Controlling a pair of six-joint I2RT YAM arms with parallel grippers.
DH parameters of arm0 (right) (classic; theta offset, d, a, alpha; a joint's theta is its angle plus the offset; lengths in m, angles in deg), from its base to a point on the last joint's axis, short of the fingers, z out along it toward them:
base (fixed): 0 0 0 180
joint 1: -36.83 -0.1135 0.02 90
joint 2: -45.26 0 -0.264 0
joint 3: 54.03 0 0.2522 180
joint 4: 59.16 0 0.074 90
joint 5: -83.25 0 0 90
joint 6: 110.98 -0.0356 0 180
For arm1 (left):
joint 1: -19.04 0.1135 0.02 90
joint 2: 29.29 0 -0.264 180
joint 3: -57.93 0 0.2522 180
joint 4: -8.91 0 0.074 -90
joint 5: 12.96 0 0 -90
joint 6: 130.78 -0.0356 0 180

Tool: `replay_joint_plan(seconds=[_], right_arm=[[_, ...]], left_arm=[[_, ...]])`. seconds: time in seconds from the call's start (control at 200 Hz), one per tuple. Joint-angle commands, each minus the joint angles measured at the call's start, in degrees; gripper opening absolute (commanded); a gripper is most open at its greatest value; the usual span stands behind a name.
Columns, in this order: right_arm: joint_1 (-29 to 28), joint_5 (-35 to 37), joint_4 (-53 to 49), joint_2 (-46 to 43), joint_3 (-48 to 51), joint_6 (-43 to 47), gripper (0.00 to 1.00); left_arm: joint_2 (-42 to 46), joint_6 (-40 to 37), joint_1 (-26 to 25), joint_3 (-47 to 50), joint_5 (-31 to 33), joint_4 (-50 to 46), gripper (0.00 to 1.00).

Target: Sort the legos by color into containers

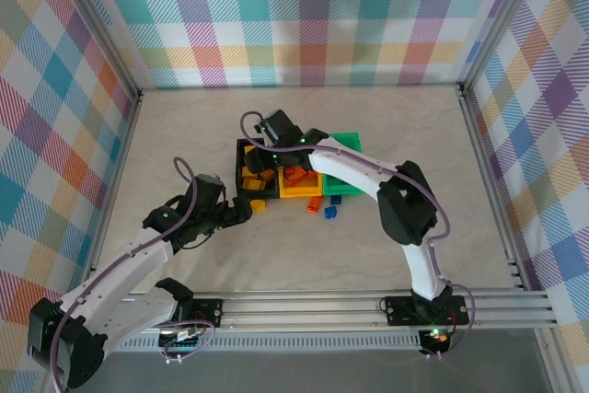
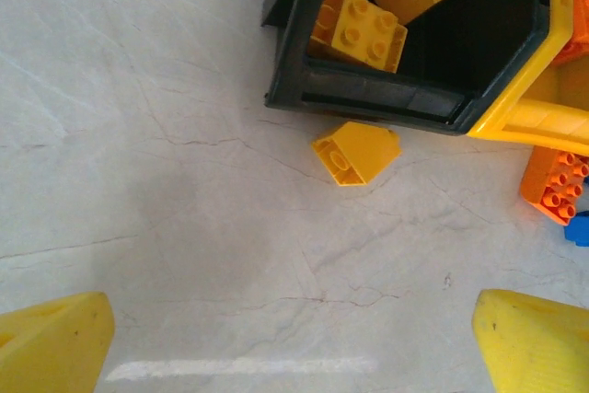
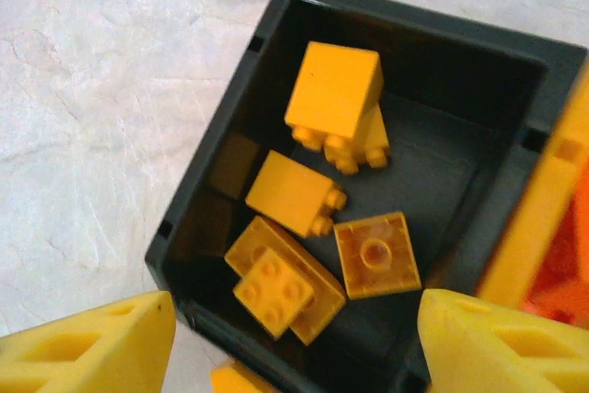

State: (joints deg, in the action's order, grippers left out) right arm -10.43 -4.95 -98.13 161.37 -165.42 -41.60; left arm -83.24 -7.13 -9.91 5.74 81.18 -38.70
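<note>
Right gripper (image 3: 296, 338) hovers over the black bin (image 3: 414, 23), fingers (image 3: 87, 347) spread wide with nothing between them. The black bin holds several yellow legos (image 3: 294, 192) lying loose on its floor; one yellow cube (image 3: 333, 94) overlaps another, can't tell if it rests on it. Left gripper (image 2: 294, 347) sits low over the table (image 2: 138, 135), short of the bins, fingertips (image 2: 51, 342) fully apart and empty. One yellow brick (image 2: 354, 152) lies on the table just beside the black bin's outer wall, ahead of the left gripper. An orange brick (image 2: 552, 186) and a blue brick (image 2: 580, 227) lie on the table near the yellow-orange bin (image 2: 538, 80). In the top view the bins run in a row: black, yellow-orange, then green bin (image 1: 348, 142), left to right. Orange pieces lie in the middle one, and a few loose bricks (image 1: 331, 212), orange and blue, lie in front of the row.
</note>
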Motion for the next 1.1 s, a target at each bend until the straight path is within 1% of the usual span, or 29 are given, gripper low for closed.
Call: replay_joint_plan(seconds=[0.0,0.06,0.185,0.295,0.37,0.39,0.495,0.7,0.74,0.835,1.095], right_arm=[[-0.03,2.20,4.62,-10.43,8.24,-2.03,0.71],[0.08,2.90,7.08,-15.21,14.56,-3.18,0.71],[0.58,3.36,10.22,-23.86,26.18,-5.33,0.72],[1.24,3.73,11.26,-30.88,33.62,-6.38,0.72],[1.86,3.90,11.41,-34.80,37.12,-6.77,0.72],[2.06,3.91,11.48,-35.75,38.02,-6.92,0.72],[3.03,3.69,11.91,-39.73,41.08,-7.18,0.73],[4.11,2.94,12.32,-44.22,43.24,-6.97,0.73],[4.11,2.75,12.46,-44.77,43.39,-6.89,0.73],[4.19,2.54,12.39,-45.49,43.44,-6.80,0.73],[4.41,2.93,12.43,-47.07,44.36,-6.71,0.73]], left_arm=[[-3.90,1.06,-0.19,1.27,-3.34,6.31,0.97],[-7.93,1.58,-2.37,0.65,-2.53,9.37,0.95],[-18.90,1.12,-7.47,-3.40,2.91,13.32,0.92],[-27.11,0.73,-8.84,-6.21,6.24,16.11,0.90],[-30.67,0.28,-9.64,-7.04,9.49,17.42,0.90],[-31.43,0.19,-9.84,-7.13,10.20,19.53,0.90],[-34.19,-0.35,-11.00,-6.67,14.04,23.01,0.88],[-36.61,-0.68,-12.05,-2.80,20.33,30.88,0.76],[-36.79,-0.75,-12.18,-1.73,21.33,32.56,0.75],[-37.18,-1.24,-12.17,0.04,21.68,36.10,0.70],[-37.38,-2.15,-12.53,2.93,20.63,39.70,0.48]])
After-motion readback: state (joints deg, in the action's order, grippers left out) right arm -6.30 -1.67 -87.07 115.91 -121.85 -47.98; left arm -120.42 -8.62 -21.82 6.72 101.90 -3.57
